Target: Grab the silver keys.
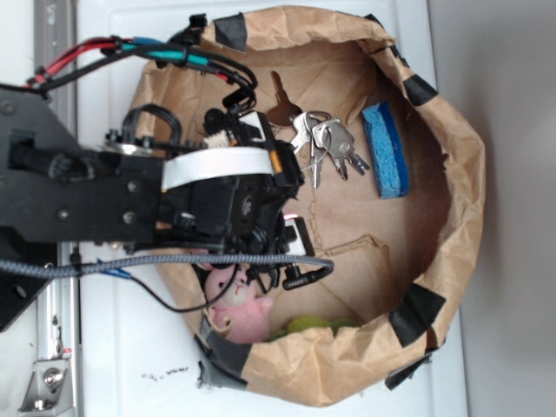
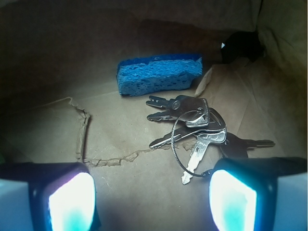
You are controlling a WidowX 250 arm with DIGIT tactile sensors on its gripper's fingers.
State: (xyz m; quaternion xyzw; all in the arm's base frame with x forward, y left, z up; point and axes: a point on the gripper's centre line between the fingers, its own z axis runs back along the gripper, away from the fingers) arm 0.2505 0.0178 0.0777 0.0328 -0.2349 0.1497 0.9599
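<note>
One bunch of keys (image 2: 192,130) lies just ahead of gripper (image 2: 154,197), toward its right finger | jaws wide apart, holding nothing | sponge (image 2: 159,73) beyond.

Reaches in from the left edge, black arm (image 1: 78,187) level; gripper (image 2: 154,199) spread wide (both fingertips (image 2: 72,202) glowing), holding nothing.

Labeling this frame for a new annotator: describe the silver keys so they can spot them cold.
Look inside the brown paper-lined basket, on its floor just beside the blue sponge. The silver keys lie there fanned out on a thin wire ring, ahead of the open gripper. They are the only shiny metal among soft things: the sponge and a pink plush toy.
</note>
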